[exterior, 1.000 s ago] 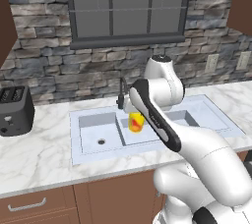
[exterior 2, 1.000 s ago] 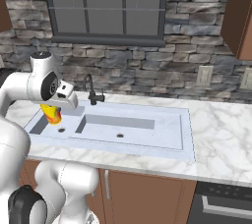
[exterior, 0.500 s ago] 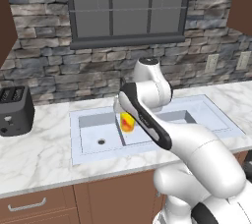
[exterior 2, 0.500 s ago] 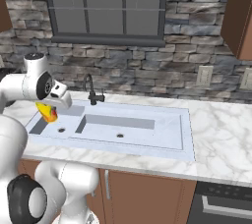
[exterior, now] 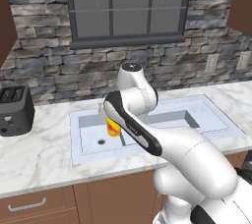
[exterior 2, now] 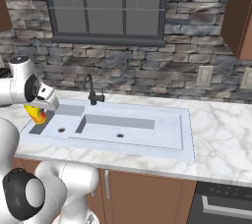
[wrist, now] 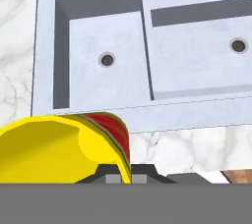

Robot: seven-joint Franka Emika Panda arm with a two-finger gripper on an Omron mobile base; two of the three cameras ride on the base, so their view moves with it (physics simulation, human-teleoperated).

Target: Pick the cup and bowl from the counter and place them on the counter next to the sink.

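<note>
The end effector [wrist: 120, 171] is closed tight on the cup [wrist: 64, 147], gripping its rim at the bottom of the hand view; over the last second it has been swinging across the sink [exterior: 152, 127], so that in the left base view the cup [exterior: 112, 127] is now showing at centre left, over the left basin, where a moment ago it was hanging nearer the middle divider; in the right base view the cup [exterior 2: 37, 113] is now sitting at the far left edge, over the sink's [exterior 2: 113, 127] left end, tilted rather than upright; judging from this, the carry is nearing its end and the arm is heading for the bare counter [exterior: 39, 144] just beside the sink's left rim; the set-down is not yet done, and the bowl is remaining for a second trip.
</note>
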